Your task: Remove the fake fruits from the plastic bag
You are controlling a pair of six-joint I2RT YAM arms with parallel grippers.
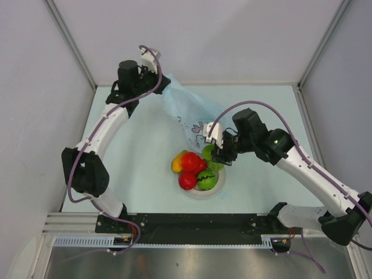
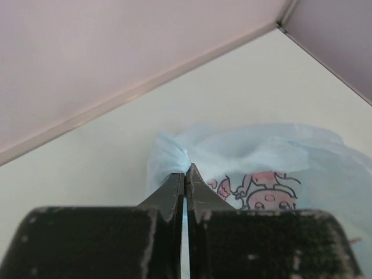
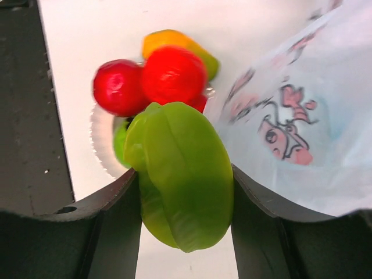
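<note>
1. We see the left claw [image 2: 185, 174] pinched tight on the plastic bag [image 2: 279, 154] edge, anchoring it.
2. Right claw [image 3: 185, 174] grips a green fruit [image 3: 186, 139], bag beside it; other fake fruits [image 3: 168, 75] sit on the plate [image 3: 99, 145] beyond its tips, likely the drop spot.

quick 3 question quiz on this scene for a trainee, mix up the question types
1. True or false: the left gripper is shut on the plastic bag.
2. What sits between the fingers of the right gripper? A: a red fruit. B: a green ridged fruit. C: the bag's handle.
3. Fill in: the fruits already out of the bag lie on a white ____.
Key: 1 true; 2 B; 3 plate.
</note>
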